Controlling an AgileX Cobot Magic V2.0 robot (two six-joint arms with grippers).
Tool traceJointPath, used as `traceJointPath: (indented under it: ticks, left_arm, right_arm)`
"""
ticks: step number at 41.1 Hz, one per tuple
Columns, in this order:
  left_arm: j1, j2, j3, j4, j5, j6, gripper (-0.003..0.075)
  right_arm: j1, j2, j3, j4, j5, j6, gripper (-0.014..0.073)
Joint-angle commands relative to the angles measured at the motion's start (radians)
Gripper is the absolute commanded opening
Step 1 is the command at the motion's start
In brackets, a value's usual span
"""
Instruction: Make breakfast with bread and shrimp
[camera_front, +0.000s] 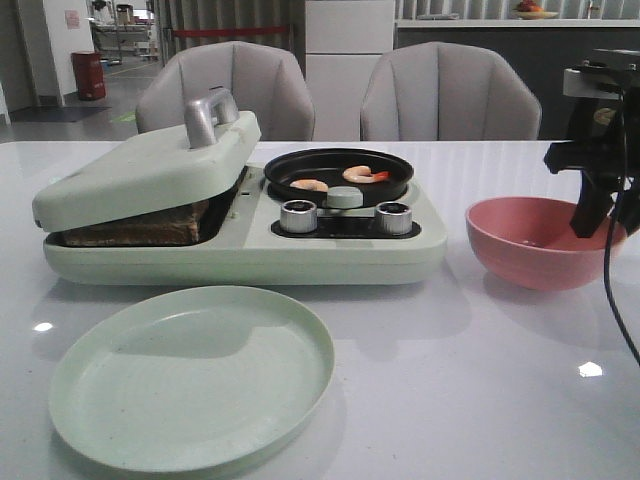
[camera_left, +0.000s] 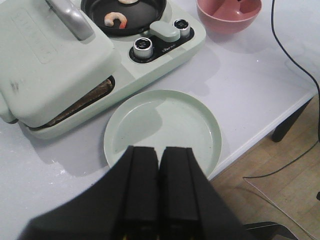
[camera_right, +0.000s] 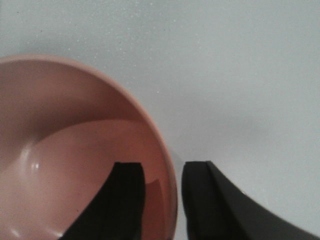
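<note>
Bread (camera_front: 140, 228) sits in the press side of the breakfast maker (camera_front: 250, 250), lid (camera_front: 150, 170) resting on it, propped slightly ajar. Two shrimp (camera_front: 365, 174) lie in the round pan (camera_front: 338, 172). Green plate (camera_front: 190, 375) bare on worktop (camera_front: 500, 370), in front of the maker.

Right gripper (camera_right: 160, 200): fingers apart, straddling the rim of the pink bowl (camera_front: 535, 240), one finger inside, one outside; not visibly clamped. Left gripper (camera_left: 159, 185): fingers pressed together, holding nothing, above the plate's near edge.

Judgement: cooking stage is set up; bowl handling is the step in hand. Next probably calls for letting go of the rim, then plating the food.
</note>
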Motion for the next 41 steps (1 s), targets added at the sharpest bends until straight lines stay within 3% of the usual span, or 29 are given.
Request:
traceJointPath:
  ticks: [1, 14, 26, 41]
  left_arm:
    - [-0.008, -0.001, -0.025, 0.0, -0.077, -0.009, 0.0104]
    - [-0.008, -0.001, -0.025, 0.0, -0.077, -0.009, 0.0104]
    - [-0.008, -0.001, -0.025, 0.0, -0.077, -0.009, 0.0104]
    - [-0.008, -0.001, -0.025, 0.0, -0.077, -0.009, 0.0104]
  right_arm:
    - [-0.007, -0.058, -0.023, -0.012, -0.022, -0.011, 0.0428]
    - [0.012, -0.248, 0.014, -0.093, 0.007, -0.011, 0.0422]
    - [0.172, -0.57, 0.21, -0.195, 0.03, -0.027, 0.0422]
    - [0.215, -0.924, 0.39, -0.187, 0.244, 0.067, 0.0422]
